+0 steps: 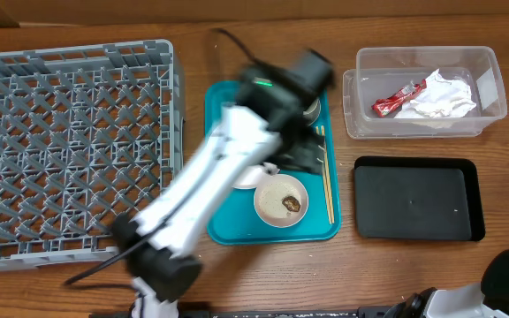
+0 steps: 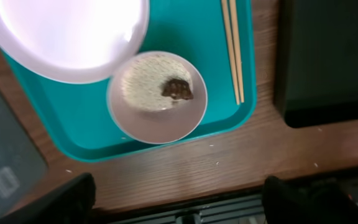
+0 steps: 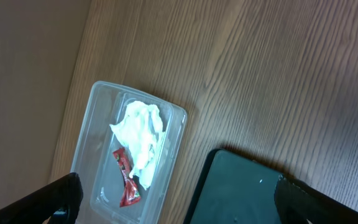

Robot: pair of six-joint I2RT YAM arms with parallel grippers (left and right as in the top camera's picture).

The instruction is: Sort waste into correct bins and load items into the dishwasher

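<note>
My left gripper [image 2: 178, 186] is open and empty, high over the teal tray [image 1: 224, 225]; in the overhead view it [image 1: 297, 152] is blurred. Below it a small pale bowl [image 2: 157, 121] holds white rice [image 2: 143, 84] and a brown lump [image 2: 178, 89]. A white plate [image 2: 61, 31] overlaps the bowl's far side. Wooden chopsticks [image 2: 233, 50] lie along the tray's right edge. The clear tub [image 1: 360, 115] holds the red wrapper [image 3: 126, 177] and the white napkin [image 3: 138, 134]. The black tray [image 1: 414, 199] is bare. My right gripper [image 3: 179, 193] is open and empty, out by the front right corner.
The grey dish rack [image 1: 78, 49] stands at the left with nothing in it. My left arm [image 1: 210, 185] crosses the teal tray and hides much of the plate. The right arm [image 1: 506, 278] sits at the front right corner.
</note>
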